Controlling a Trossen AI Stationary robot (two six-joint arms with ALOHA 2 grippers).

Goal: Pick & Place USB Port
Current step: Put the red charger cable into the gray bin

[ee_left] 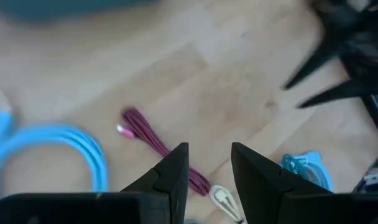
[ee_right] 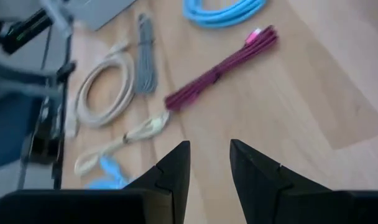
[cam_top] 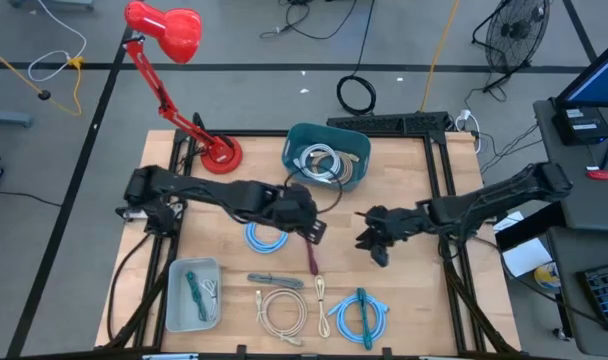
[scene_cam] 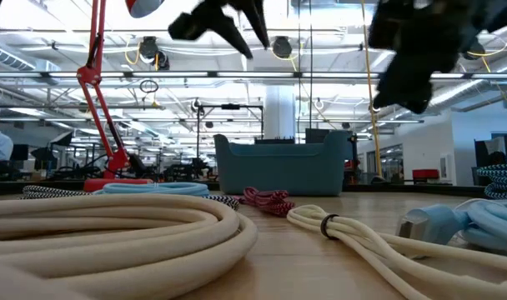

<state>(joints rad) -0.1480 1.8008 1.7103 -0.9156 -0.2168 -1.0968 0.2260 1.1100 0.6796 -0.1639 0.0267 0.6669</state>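
Several bundled USB cables lie flat on the wooden table. A maroon bundle (cam_top: 311, 258) (ee_left: 153, 138) (ee_right: 221, 70) lies between the two arms. My left gripper (cam_top: 316, 230) (ee_left: 209, 157) hovers open above the maroon bundle's far end and holds nothing. My right gripper (cam_top: 370, 243) (ee_right: 209, 154) is also open and empty, raised over bare wood to the right of the bundle. In the low view both grippers (scene_cam: 237, 25) (scene_cam: 416, 62) hang well above the table top.
A light blue coil (cam_top: 264, 238) lies by the left gripper. A grey cable (cam_top: 274, 280), cream coil (cam_top: 282, 310), small cream cable (cam_top: 322, 293) and blue-teal coil (cam_top: 359, 315) sit near the front edge. There is a teal bin (cam_top: 327, 155) of cables, a grey tray (cam_top: 191, 293) and a red lamp (cam_top: 219, 152).
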